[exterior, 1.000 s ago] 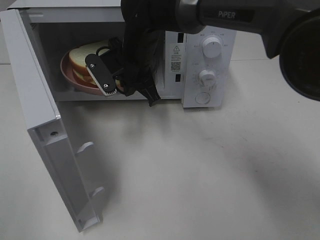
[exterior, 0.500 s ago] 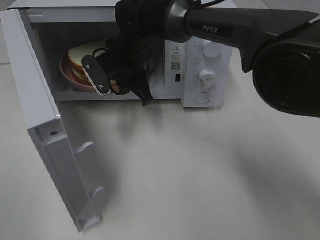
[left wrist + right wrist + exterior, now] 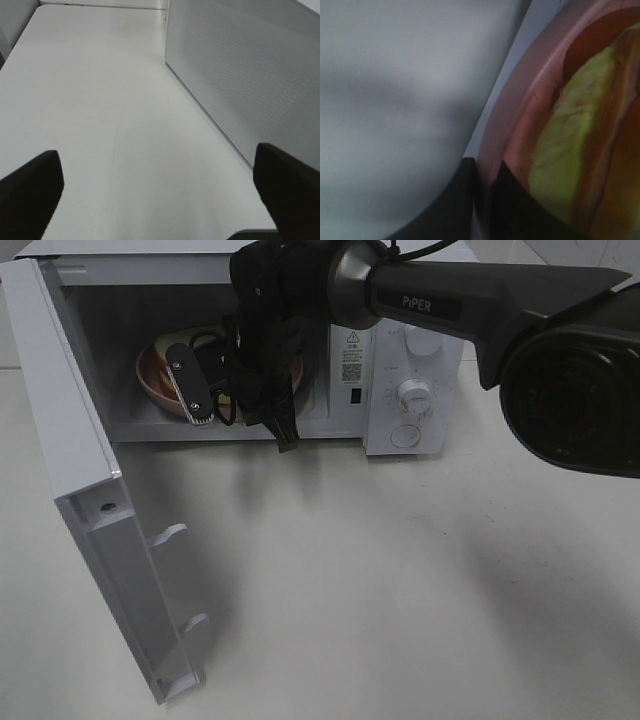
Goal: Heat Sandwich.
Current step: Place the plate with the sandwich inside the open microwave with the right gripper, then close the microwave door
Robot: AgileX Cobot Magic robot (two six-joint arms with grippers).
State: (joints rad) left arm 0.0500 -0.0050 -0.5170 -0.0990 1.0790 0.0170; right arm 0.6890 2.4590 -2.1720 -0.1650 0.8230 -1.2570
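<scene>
Closest to the high camera, the desk [image 3: 400, 590] carries the microwave [image 3: 400, 370], whose door [image 3: 80, 470] stands wide open so an arm can reach the cavity. Beside a perforated white panel, probably that door's outer face, the left tool [image 3: 155, 155] hangs over the desk with its jaws spread and nothing between them, apparently parked out of the way. Farther back, the right arm reaches into the cavity, where the right tool [image 3: 482, 167] pinches the rim of the pink plate [image 3: 520, 100]; gripping the rim likely keeps the fingers off the food. The sandwich [image 3: 570, 130] lies on that plate inside the microwave, largely hidden from above. Releasing, withdrawing and shutting the door look like the steps left.
</scene>
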